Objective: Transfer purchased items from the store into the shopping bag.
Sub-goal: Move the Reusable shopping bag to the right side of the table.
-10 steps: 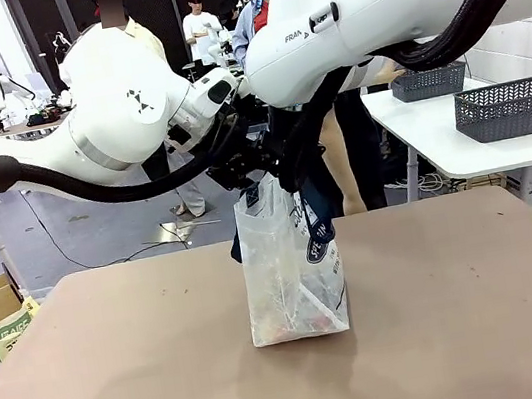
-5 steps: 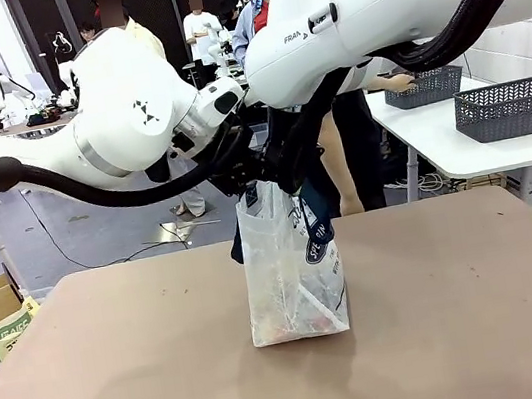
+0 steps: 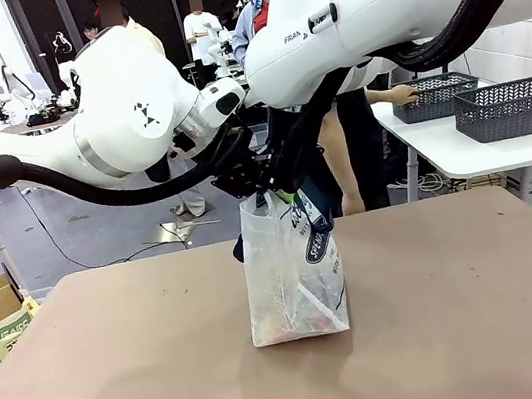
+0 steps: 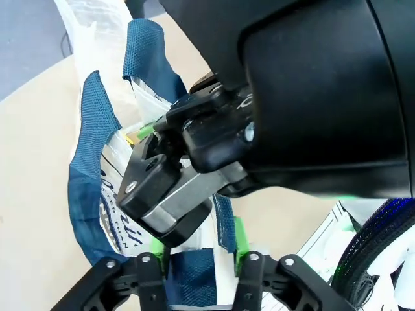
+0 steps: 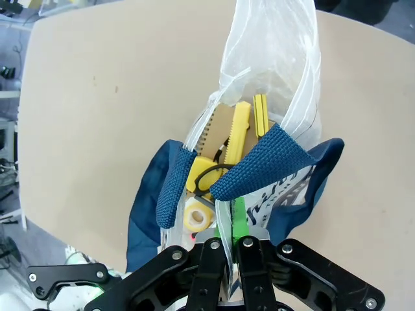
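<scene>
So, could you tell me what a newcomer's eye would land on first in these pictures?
Probably the clear plastic shopping bag standing upright on the table, attended at its mouth from both sides. The right gripper is shut on the bag's rim, while the left gripper has its fingers either side of a navy strap handle. Yellow items show inside.

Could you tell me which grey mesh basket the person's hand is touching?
The farther, left basket; the hand rests at its rim, the nearer basket lies untouched.

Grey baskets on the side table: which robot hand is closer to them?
Right, just barely. Both hands are at the top of the shopping bag; the right hand is toward the grey baskets, the left hand farther off.
</scene>
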Controlling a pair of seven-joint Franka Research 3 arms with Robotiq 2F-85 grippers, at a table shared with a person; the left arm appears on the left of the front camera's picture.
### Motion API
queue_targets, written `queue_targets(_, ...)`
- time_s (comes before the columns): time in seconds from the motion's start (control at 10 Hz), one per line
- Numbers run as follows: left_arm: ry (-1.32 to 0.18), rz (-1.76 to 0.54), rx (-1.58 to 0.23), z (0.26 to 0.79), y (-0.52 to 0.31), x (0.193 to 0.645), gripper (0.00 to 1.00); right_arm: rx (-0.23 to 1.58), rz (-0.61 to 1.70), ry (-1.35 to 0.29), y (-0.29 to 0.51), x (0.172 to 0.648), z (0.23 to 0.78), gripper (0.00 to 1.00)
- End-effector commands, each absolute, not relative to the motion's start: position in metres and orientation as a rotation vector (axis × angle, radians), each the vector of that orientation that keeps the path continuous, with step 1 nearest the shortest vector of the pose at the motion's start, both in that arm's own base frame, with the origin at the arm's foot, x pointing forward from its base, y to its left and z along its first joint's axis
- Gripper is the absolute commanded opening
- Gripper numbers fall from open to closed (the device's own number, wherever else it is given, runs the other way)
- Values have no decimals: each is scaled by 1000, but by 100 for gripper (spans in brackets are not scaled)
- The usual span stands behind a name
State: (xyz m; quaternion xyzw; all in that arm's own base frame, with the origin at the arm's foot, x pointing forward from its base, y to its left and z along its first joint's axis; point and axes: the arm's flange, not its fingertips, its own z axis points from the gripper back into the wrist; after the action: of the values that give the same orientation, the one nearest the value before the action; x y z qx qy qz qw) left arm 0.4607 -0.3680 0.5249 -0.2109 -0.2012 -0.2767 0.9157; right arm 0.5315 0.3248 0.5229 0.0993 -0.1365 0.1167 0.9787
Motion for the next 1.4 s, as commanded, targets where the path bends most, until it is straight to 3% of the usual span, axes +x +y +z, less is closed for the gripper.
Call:
queue_targets(0.0,-407,-557,-402,527,-367,456,0,250,243,-282,325,536,523,0)
queue_targets(1.2,-425,-562,-360,530,-369,457,0,255,284,-293,323,535,525,0)
queue_targets(1.3,-425,-562,-360,530,-369,457,0,286,292,-290,323,534,527,12)
